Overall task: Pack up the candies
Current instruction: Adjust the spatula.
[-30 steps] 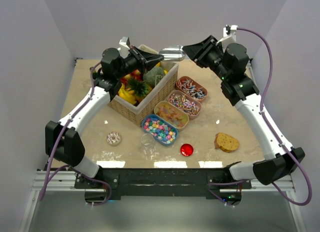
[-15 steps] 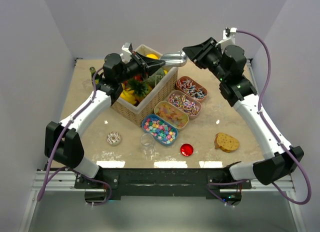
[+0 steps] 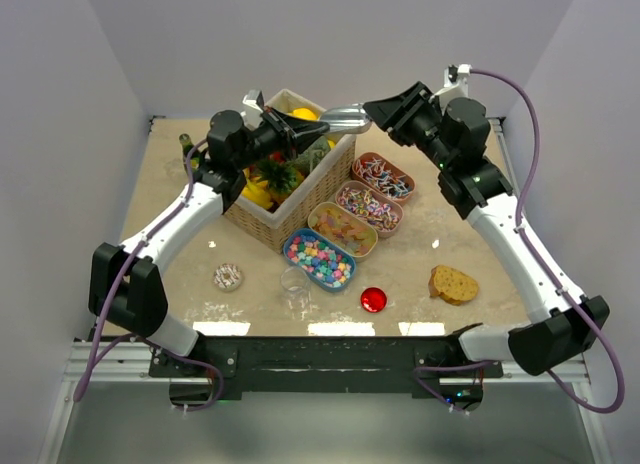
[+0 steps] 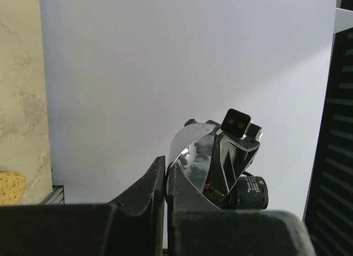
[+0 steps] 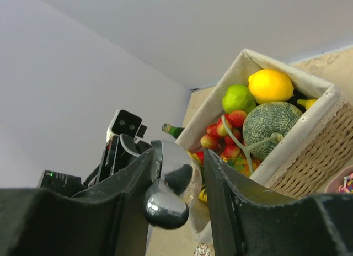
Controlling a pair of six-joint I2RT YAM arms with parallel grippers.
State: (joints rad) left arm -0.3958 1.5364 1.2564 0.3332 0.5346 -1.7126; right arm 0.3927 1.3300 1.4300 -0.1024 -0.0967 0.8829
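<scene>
The candies lie in four small oval trays right of the basket: wrapped striped ones (image 3: 383, 176), mixed ones (image 3: 369, 207), orange-yellow gummies (image 3: 342, 229) and pastel pieces (image 3: 319, 259). A shiny metal scoop (image 3: 346, 114) hangs in the air over the basket's far corner, between both grippers. My left gripper (image 3: 322, 129) is shut on the scoop's thin wall (image 4: 190, 151), jaws almost together (image 4: 165, 170). My right gripper (image 3: 372, 109) is open, its fingers on either side of the scoop's round handle end (image 5: 165, 209), with a gap on the right side (image 5: 177, 159).
A wicker basket (image 3: 300, 209) of toy fruit stands at the back left, with lemon, lime and melon in the right wrist view (image 5: 270, 85). A clear cup (image 3: 295, 284), a sprinkled doughnut (image 3: 228, 276), a red round piece (image 3: 373, 300) and a toast slice (image 3: 454, 284) lie near the front.
The left gripper has hardly moved with the scoop. The right gripper has opened a little wider around the scoop's handle.
</scene>
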